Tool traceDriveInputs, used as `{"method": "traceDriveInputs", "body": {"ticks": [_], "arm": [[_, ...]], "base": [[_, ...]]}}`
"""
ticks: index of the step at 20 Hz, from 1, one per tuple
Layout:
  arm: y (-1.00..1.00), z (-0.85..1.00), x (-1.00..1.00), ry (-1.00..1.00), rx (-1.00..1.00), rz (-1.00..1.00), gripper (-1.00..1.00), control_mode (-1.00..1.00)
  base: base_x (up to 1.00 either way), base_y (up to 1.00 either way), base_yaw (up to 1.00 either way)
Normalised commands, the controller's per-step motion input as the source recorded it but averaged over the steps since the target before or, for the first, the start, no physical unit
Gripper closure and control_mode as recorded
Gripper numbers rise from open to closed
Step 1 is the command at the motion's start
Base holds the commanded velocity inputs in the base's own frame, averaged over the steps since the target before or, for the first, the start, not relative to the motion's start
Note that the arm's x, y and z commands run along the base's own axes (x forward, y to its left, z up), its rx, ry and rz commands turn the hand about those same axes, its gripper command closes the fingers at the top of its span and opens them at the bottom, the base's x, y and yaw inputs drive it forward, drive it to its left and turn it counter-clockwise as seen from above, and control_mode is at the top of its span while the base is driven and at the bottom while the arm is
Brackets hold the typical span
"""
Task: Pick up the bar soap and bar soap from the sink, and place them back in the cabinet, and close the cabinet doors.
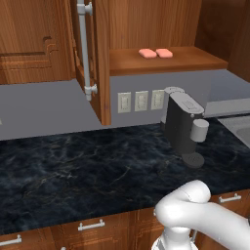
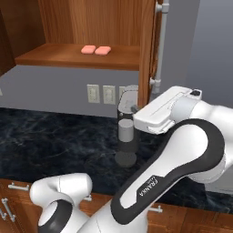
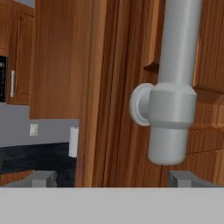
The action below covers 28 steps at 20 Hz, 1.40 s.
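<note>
Even, shadowless, slightly soft rendering

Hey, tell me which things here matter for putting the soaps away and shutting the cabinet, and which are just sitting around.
Part of the job:
- two bar soaps, side by side on the cabinet shelf
- left cabinet door, open
- right cabinet door, open
- its handle, close before the fingers

Just there:
- coffee machine
- wall outlets
- counter

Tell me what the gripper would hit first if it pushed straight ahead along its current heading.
Most likely the silver bar handle of the open cabinet door, at its lower mount. It sits just ahead of the gripper, slightly right of centre; the exact gap is unclear.
</note>
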Motion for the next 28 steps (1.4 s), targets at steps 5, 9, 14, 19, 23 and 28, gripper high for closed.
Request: {"method": "traceDriveInputs", "body": {"ticks": [5,9,14,19,23,28], "arm": [[0.04,-0.03,0.0,0.0,0.0,0.1,-1.0,-1.0],[0.18,-0.06,0.02,0.0,0.0,0.1,-1.0,-1.0],[0.29,-0.07,0.12,0.0,0.0,0.09,-1.0,-1.0],[0.33,-0.02,0.2,0.0,0.0,0.08,-1.0,-1.0],[0.29,0.0,0.19,0.0,0.07,0.04,-1.0,-1.0],[0.34,0.0,0.14,0.0,0.09,0.0,-1.0,-1.0]], "base": [[0.0,0.0,0.0],[0.0,0.0,0.0],[0.0,0.0,0.0],[0.0,0.0,0.0],[0.0,0.0,0.0],[0.0,0.0,0.0]]}}
